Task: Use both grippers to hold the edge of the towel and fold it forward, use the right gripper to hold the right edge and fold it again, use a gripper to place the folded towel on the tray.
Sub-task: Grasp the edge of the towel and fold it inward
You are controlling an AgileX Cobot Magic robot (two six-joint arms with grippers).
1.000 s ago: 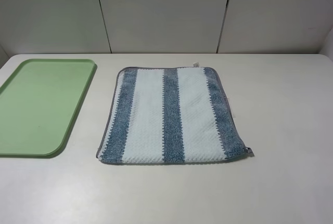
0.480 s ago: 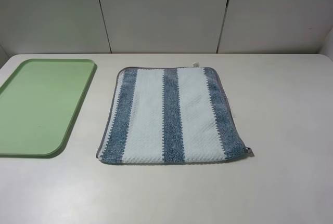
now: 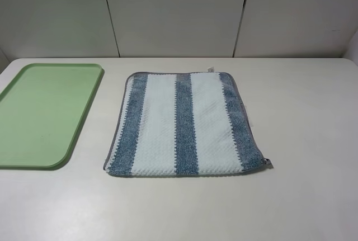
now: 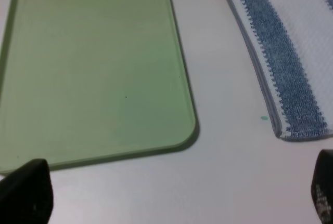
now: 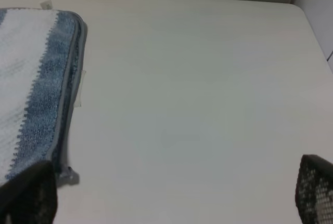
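Observation:
The towel (image 3: 182, 123), with pale-blue and dark-blue stripes and a grey hem, lies flat in the middle of the white table. The light-green tray (image 3: 42, 112) lies to its left, with nothing on it. Neither arm shows in the exterior high view. In the left wrist view my left gripper (image 4: 174, 198) is open and empty, above the table near the tray's near corner (image 4: 177, 130) and the towel's near left corner (image 4: 291, 120). In the right wrist view my right gripper (image 5: 174, 193) is open and empty, beside the towel's right edge (image 5: 52, 94).
The white table (image 3: 302, 196) stretches to the right of and in front of the towel. Grey wall panels (image 3: 173, 12) stand behind the table's far edge. The table's right edge (image 5: 312, 26) shows in the right wrist view.

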